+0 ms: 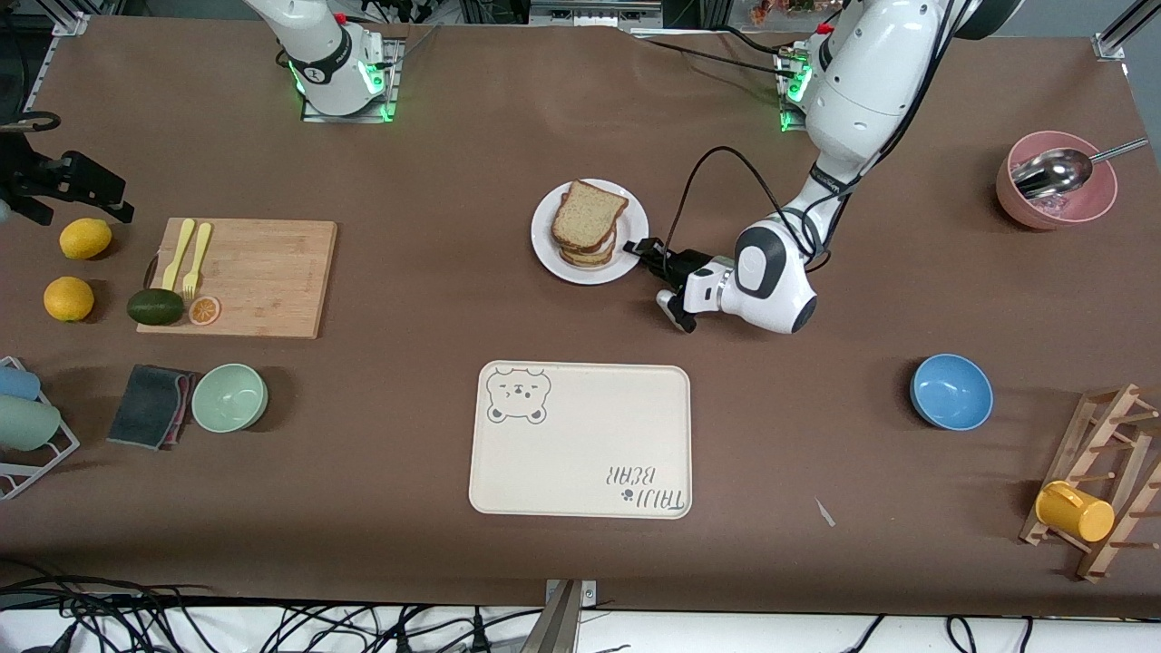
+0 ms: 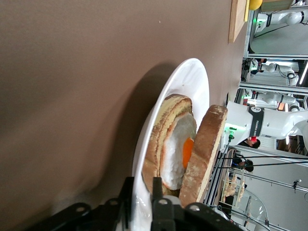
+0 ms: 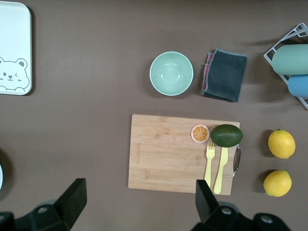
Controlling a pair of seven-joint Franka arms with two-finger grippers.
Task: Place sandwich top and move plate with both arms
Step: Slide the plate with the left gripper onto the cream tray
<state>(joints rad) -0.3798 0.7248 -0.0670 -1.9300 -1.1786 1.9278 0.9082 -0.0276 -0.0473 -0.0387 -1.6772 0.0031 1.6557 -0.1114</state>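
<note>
The white plate (image 1: 544, 247) sits on the table's middle, toward the robots' bases. It carries a stacked sandwich, and the sandwich top (image 1: 588, 216), a speckled brown slice, lies on the stack a little askew. The left wrist view shows the plate (image 2: 192, 82), the top slice (image 2: 204, 154) and a fried egg (image 2: 180, 149) under it. My left gripper (image 1: 640, 248) is low at the plate's edge toward the left arm's end. It is closing on the rim (image 2: 142, 185), one finger above it and one below. My right gripper (image 3: 139, 185) is open and empty, high over the cutting board (image 3: 183, 151).
The cream bear tray (image 1: 580, 440) lies nearer the front camera than the plate. The cutting board (image 1: 245, 277) with a fork and a knife, an avocado and an orange slice, a green bowl (image 1: 229, 396) and lemons are toward the right arm's end. A blue bowl (image 1: 951, 391), pink bowl (image 1: 1057, 195) and mug rack (image 1: 1102, 494) are toward the left arm's end.
</note>
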